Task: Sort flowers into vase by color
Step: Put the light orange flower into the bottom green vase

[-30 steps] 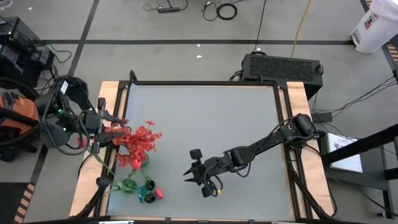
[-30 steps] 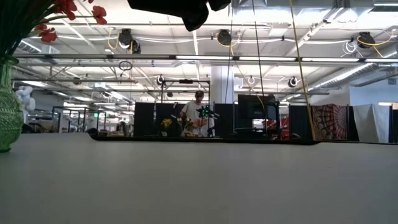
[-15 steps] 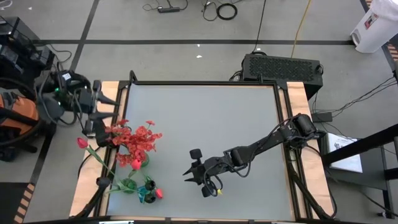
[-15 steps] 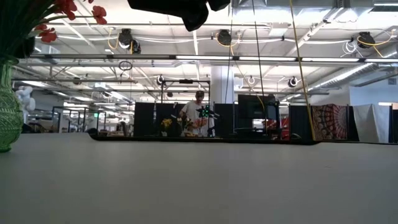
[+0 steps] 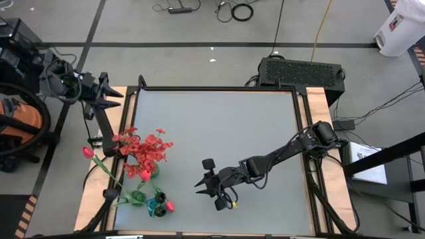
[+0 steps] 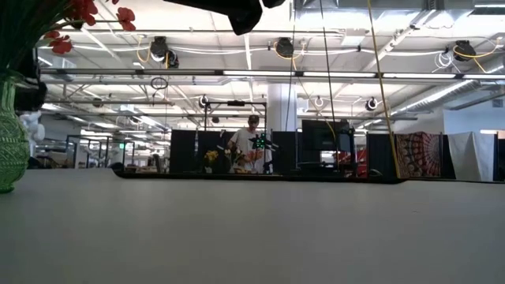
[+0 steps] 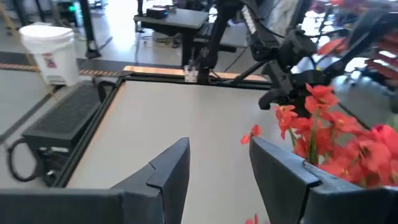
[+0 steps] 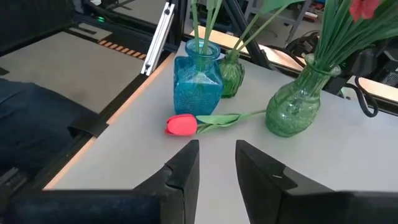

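High view shows that the left gripper [image 5: 114, 95] has pulled back from the red blooms [image 5: 147, 149] during the last second: before, it stood right at the frilly flowers, and now it is at the far left corner of the table [image 5: 219, 133], well apart from them and raised. A pink bud [image 5: 87, 152] on a long stem leans out over the left edge of the table; it first showed free when the gripper left. This suggests that one flower was just put into a vase and that the left arm now retreats.

In the left wrist view the fingers [image 7: 168, 171] stand partly apart with nothing between them; only bare table is seen in the gap. The red blooms are in front of this gripper and to one side.

The right gripper [image 5: 207, 188] has not moved in this time. It hangs over the near middle of the table, its fingers [image 8: 183, 168] a little apart and empty. In front of it, in the right wrist view, lies a red tulip [image 8: 181, 124] flat on the table, touching nothing of the gripper, just beside the blue vase [image 8: 198, 84]. A small green vase [image 8: 231, 76] stands behind, and a bigger green vase [image 8: 292, 109] to the side holds stems. The lying tulip is probably the next flower to sort.
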`<control>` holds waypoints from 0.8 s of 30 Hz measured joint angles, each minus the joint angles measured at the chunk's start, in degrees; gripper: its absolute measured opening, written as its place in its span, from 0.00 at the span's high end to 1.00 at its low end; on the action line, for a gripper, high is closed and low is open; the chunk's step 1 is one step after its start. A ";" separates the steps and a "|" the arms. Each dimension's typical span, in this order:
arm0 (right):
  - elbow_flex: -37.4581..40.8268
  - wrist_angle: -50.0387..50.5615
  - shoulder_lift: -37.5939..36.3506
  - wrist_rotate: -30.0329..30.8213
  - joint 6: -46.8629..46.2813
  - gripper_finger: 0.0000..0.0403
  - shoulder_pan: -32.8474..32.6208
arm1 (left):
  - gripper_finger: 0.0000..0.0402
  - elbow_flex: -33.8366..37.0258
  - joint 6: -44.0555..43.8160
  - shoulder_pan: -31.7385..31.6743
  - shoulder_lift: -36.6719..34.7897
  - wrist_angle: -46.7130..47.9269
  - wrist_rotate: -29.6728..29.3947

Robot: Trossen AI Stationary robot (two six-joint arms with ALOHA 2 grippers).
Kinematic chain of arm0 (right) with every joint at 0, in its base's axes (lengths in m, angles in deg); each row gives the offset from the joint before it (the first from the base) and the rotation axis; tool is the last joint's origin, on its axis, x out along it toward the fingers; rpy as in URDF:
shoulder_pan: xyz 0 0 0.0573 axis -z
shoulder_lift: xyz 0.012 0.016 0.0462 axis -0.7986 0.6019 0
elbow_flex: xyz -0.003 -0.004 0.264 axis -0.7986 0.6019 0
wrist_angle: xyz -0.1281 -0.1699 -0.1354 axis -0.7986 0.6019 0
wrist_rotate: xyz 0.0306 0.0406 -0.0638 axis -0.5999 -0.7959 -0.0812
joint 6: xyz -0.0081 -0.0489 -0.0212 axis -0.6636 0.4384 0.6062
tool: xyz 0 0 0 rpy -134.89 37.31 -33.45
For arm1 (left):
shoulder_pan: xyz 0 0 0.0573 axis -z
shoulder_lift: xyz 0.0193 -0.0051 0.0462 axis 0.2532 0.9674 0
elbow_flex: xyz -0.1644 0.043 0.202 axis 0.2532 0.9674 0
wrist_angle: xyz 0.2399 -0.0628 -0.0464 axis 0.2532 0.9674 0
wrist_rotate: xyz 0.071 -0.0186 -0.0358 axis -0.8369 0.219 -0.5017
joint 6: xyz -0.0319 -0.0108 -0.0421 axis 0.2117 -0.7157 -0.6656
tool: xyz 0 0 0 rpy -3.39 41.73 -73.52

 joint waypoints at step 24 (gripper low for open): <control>0.00 0.36 -0.03 0.02 -1.42 0.76 0.00 | 0.57 8.42 20.67 0.26 -14.97 0.16 2.29</control>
